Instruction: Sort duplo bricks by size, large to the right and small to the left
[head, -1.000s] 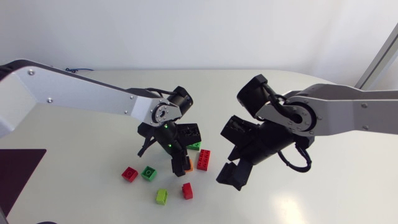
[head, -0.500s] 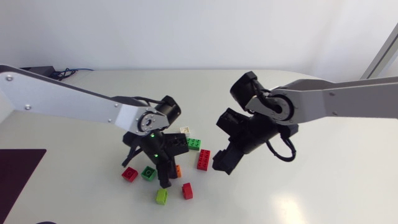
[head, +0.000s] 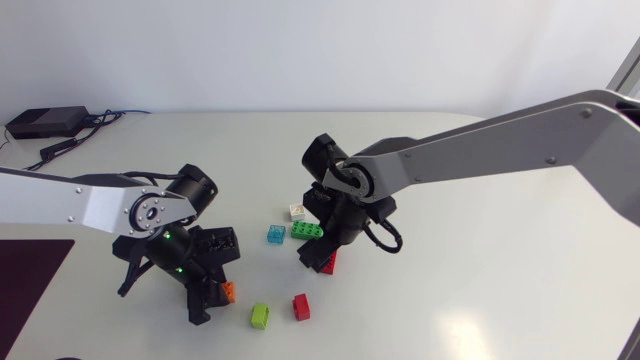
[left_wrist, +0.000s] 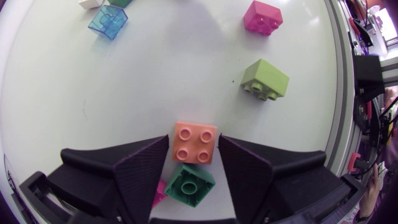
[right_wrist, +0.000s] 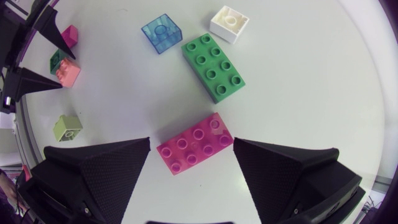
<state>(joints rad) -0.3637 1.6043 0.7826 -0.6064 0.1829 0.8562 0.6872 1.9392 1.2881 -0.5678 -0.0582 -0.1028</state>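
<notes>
My left gripper (head: 212, 298) is low at the front left of the table. In the left wrist view, the left gripper (left_wrist: 193, 139) stands open with narrow gaps around a small orange brick (left_wrist: 195, 142). A small green brick (left_wrist: 189, 185) and a small red one (left_wrist: 160, 190) lie just below it in that view. My right gripper (head: 322, 255) hangs open over the large red brick (right_wrist: 194, 151), its fingers well apart on either side. Beside that brick lies a large green brick (right_wrist: 213, 67).
A lime brick (head: 260, 316) and a small red brick (head: 301, 306) lie near the front, between the two grippers. A light blue brick (head: 276, 235) and a white brick (head: 297, 212) sit by the large green brick (head: 308, 230).
The left arm has swung left and toward the front, carrying the orange brick to the small red and green ones, then opened. The right arm has moved left over the large red brick.
</notes>
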